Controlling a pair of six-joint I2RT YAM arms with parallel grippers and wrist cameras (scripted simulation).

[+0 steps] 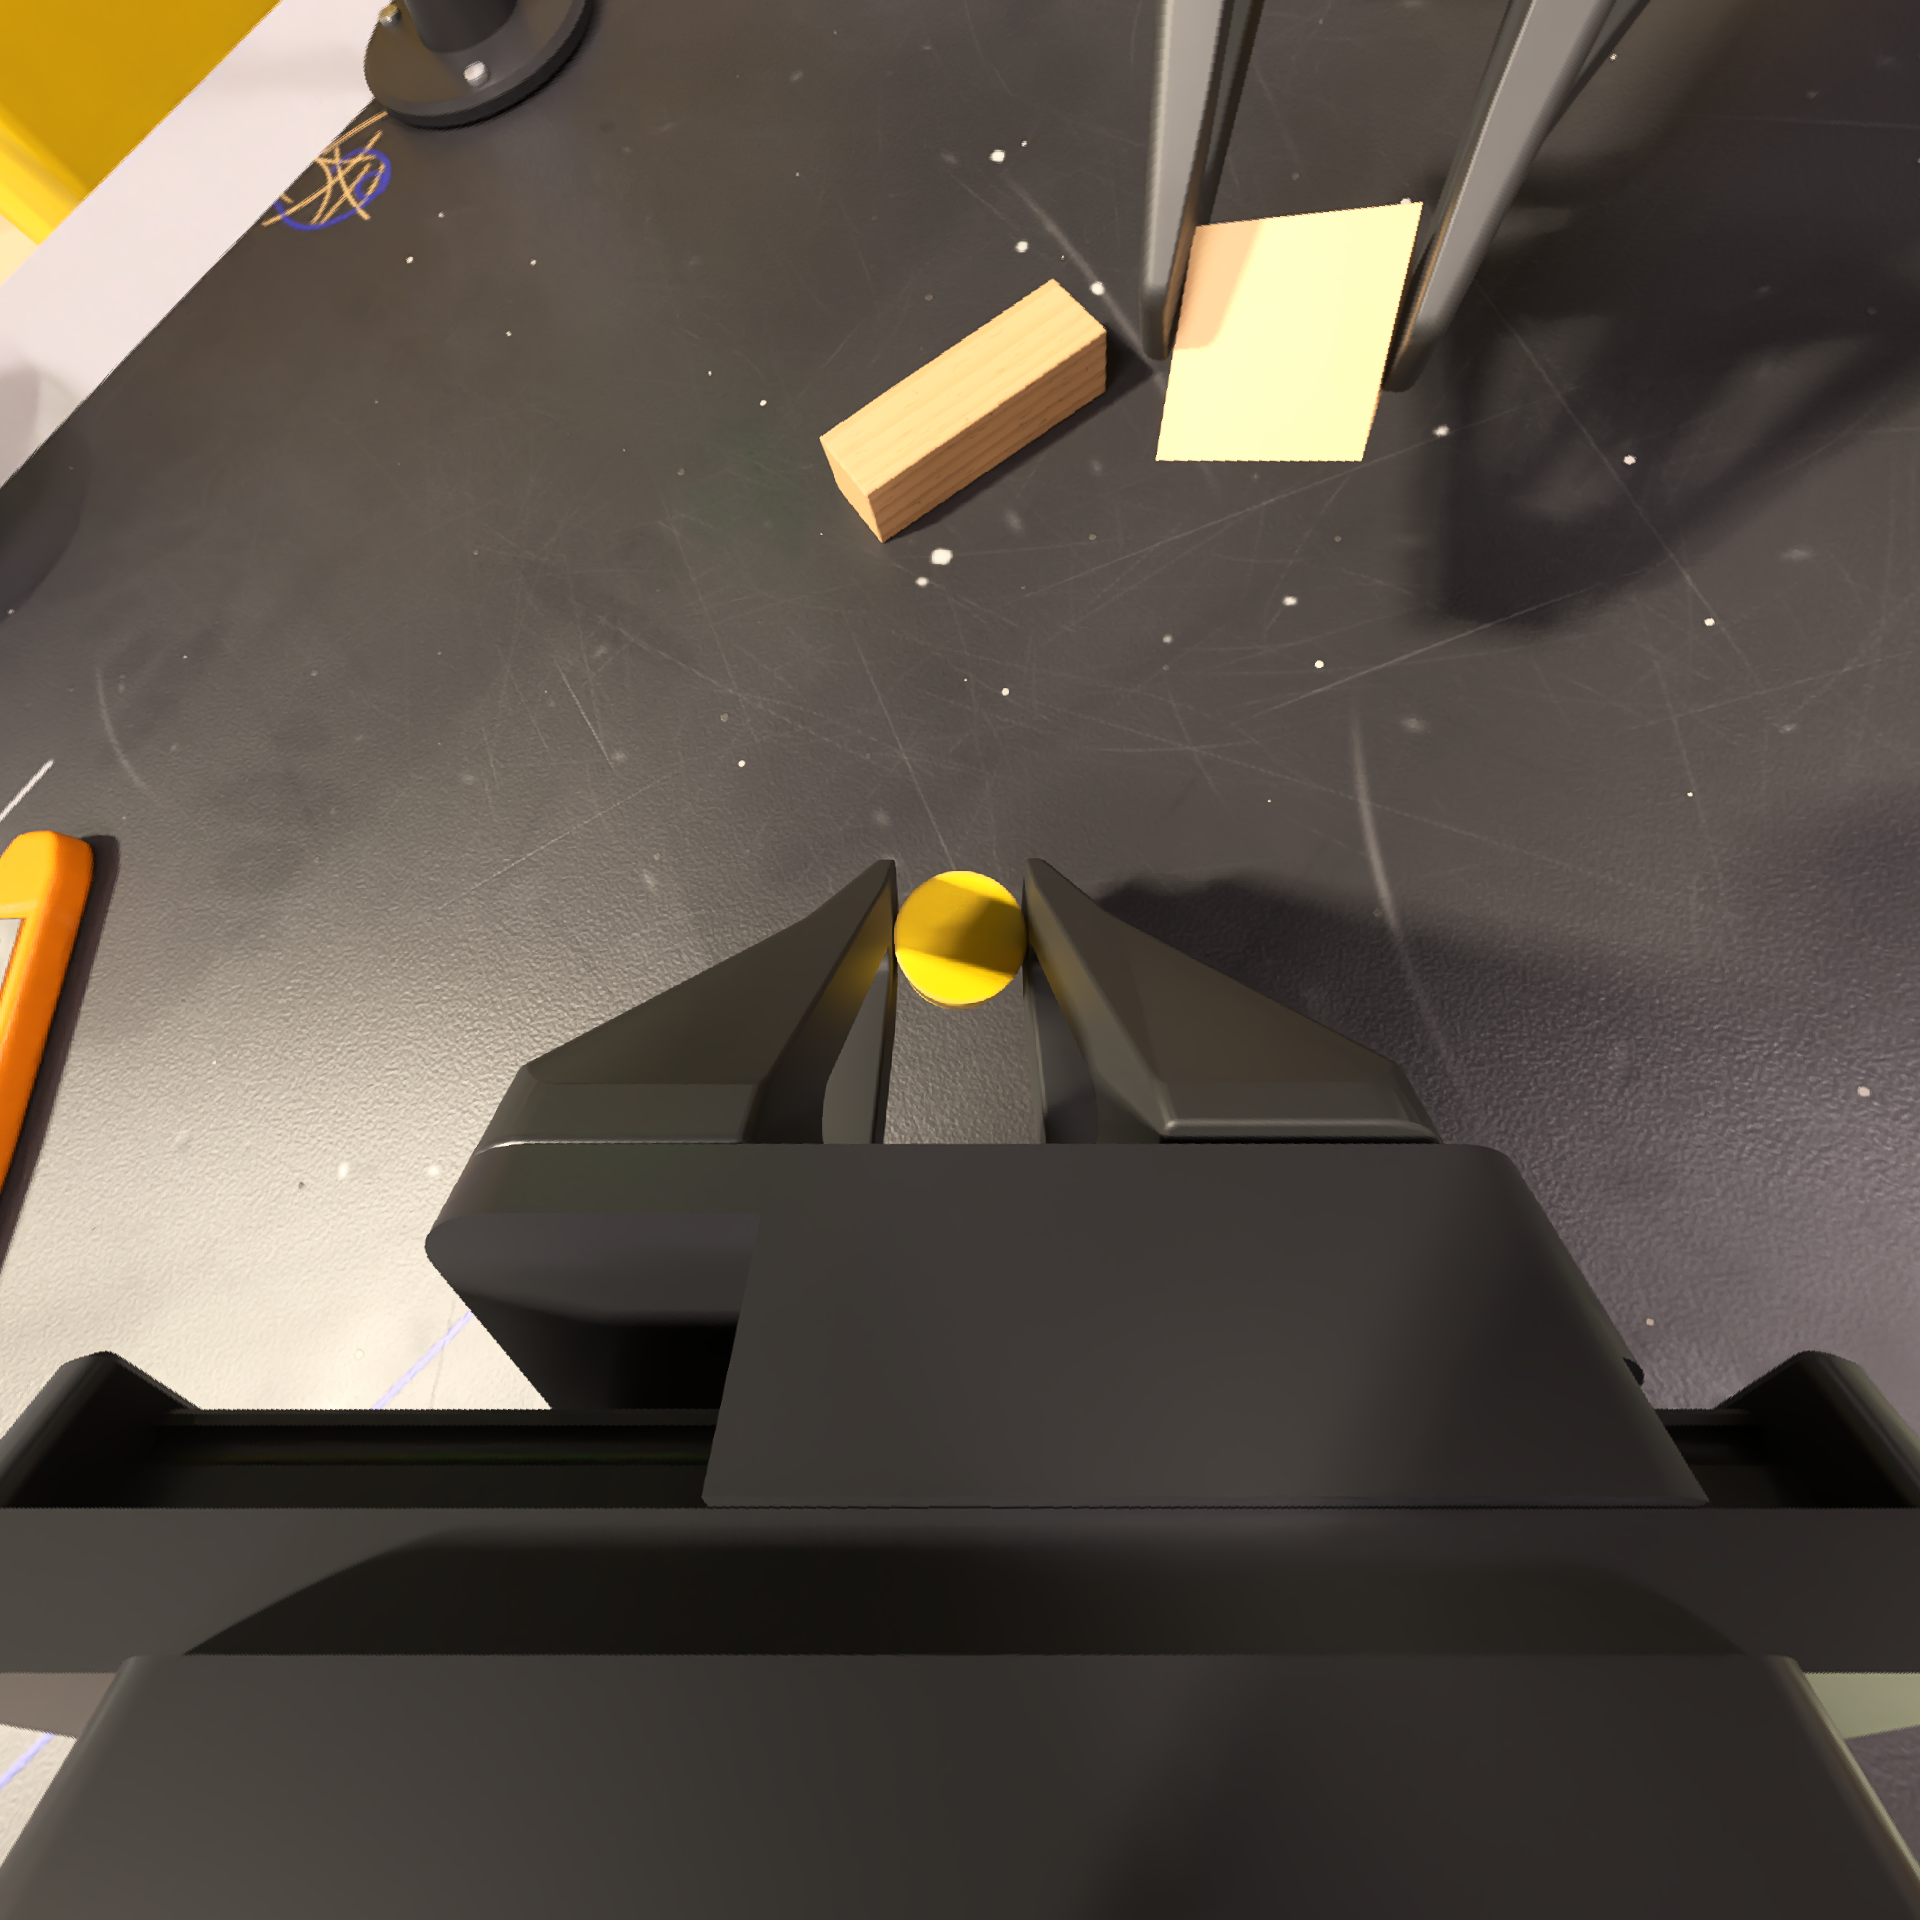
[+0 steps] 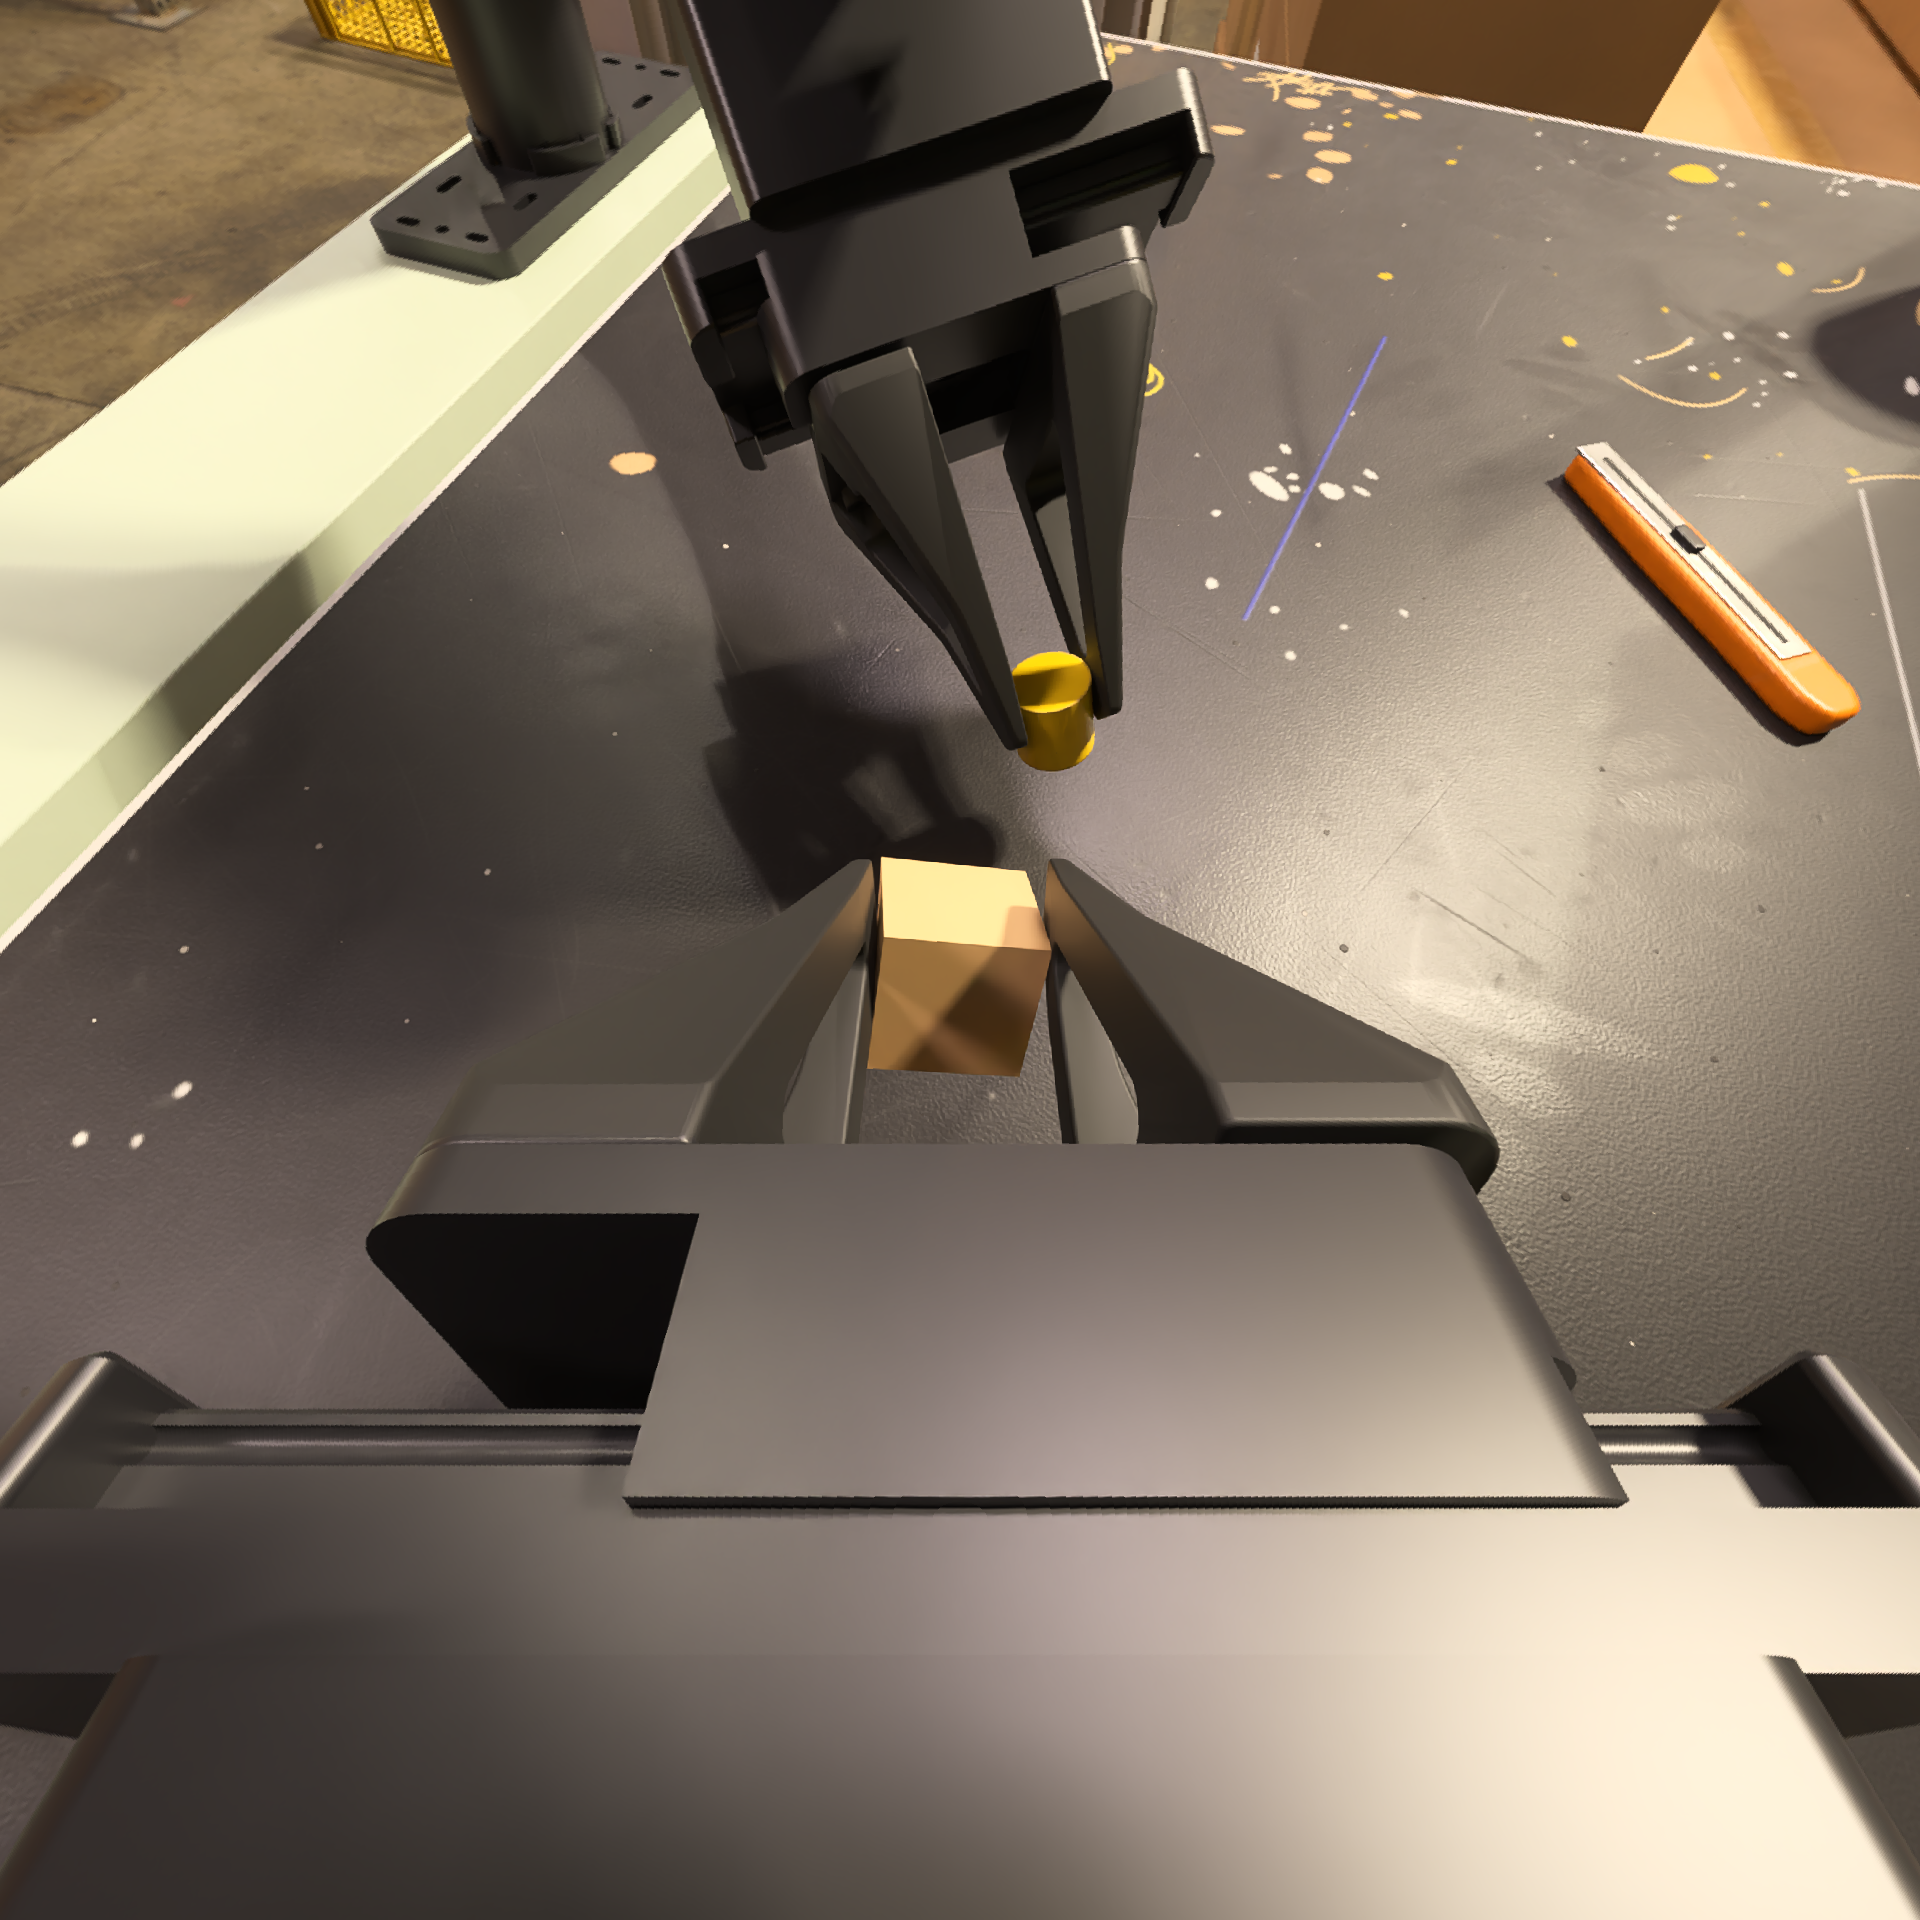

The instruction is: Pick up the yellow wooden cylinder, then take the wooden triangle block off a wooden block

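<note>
A dark, scratched and paint-flecked surface (image 1: 520,644) fills both wrist views; a pale edge strip borders it on one side. The left tool (image 1: 960,935) is clamped on the yellow cylinder (image 1: 958,938), its two fingers pressed against the cylinder's sides; in the right wrist view the cylinder (image 2: 1055,712) hangs clear of the surface, its shadow below it. The right tool (image 2: 958,961) is closed on the pale triangle block (image 2: 956,966), held between its fingers; in the left wrist view that block (image 1: 1283,332) is just beside the end of the oblong wooden block (image 1: 966,410), which lies flat on the surface; whether the two touch cannot be told. An orange utility knife (image 2: 1709,592) lies well apart from the blocks.
</note>
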